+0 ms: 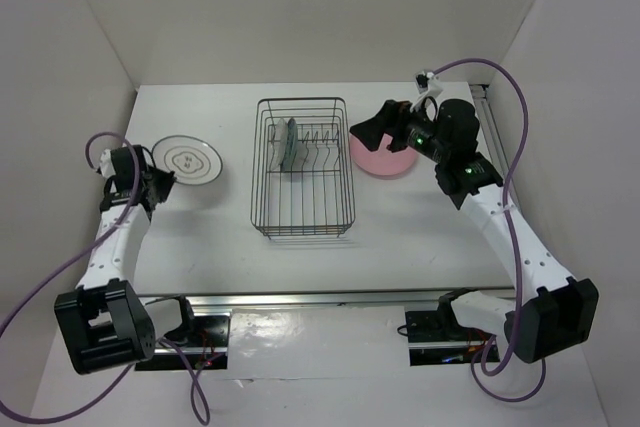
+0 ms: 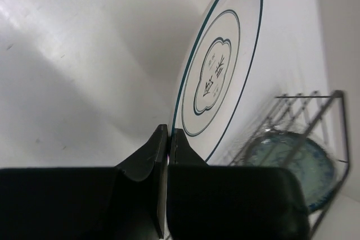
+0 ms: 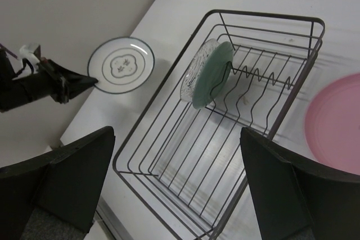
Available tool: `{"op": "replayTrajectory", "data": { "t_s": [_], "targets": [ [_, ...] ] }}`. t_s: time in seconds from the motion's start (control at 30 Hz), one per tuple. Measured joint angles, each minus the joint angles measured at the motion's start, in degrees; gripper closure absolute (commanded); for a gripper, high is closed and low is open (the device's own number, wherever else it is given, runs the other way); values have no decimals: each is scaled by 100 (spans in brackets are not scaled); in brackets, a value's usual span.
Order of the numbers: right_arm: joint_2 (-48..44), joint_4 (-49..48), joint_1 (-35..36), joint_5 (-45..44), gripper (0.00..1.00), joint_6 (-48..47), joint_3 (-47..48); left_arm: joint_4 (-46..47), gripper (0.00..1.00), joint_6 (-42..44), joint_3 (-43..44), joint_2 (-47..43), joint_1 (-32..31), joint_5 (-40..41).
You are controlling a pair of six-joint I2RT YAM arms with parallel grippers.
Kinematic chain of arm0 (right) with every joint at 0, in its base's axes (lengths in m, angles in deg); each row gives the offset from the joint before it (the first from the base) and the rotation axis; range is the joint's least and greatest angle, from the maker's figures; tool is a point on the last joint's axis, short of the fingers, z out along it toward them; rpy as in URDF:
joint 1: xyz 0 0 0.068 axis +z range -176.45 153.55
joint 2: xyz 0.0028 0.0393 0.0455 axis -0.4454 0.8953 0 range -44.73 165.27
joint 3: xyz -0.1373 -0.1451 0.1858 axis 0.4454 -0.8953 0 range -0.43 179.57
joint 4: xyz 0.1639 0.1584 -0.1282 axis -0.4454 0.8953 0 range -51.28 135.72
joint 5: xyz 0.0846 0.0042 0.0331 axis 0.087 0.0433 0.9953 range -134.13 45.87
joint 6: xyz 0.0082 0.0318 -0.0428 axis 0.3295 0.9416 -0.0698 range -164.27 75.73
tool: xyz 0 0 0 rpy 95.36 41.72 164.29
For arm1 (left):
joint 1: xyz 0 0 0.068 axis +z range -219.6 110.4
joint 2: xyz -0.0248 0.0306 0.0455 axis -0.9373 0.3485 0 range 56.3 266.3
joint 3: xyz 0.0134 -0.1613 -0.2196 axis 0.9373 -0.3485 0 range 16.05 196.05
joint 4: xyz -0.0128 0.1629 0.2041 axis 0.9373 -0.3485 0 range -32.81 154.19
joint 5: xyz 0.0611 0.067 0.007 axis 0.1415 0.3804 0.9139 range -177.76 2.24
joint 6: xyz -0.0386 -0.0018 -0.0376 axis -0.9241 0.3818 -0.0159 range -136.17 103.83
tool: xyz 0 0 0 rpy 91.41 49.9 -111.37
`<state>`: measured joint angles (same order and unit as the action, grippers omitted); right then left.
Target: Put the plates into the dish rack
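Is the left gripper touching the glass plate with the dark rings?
Touching. In the left wrist view the left gripper is closed on the edge of the ringed glass plate, no gap visible.

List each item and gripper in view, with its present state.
ringed glass plate: above the table left of the rack, rim gripped.
left gripper: shut on the ringed glass plate.
right gripper: open, empty.
pink plate: flat on the table, right of the rack.
teal plate: upright in the rack.
small clear plate: upright beside the teal plate.
rack: holds two plates.
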<state>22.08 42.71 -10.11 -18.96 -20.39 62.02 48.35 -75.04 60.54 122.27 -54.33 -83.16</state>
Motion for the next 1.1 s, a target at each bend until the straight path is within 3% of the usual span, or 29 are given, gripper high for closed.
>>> {"op": "replayTrajectory", "data": {
  "t_s": [0.17, 0.37, 0.53, 0.87, 1.1],
  "targets": [
    [7, -407, -2, 120, 1, -63, -267, 393, 100, 498, 782, -17, 118, -514],
    [70, -887, -4, 369, 1, -146, -293, 1054, 100, 1139, 1600, -4, 133, -1718],
    [203, -1147, -2, 511, 1, -238, -59, 1082, 100, 1991, 2253, 59, -31, -2524],
    [553, -1512, 68, 822, 1, -339, 702, 1152, 100, 2465, 2446, -28, -1075, -3641],
    [896, -1521, 365, 964, 6, -745, 1137, 1292, 100, 2476, 2465, -44, -1611, -4306]
  ]
}}
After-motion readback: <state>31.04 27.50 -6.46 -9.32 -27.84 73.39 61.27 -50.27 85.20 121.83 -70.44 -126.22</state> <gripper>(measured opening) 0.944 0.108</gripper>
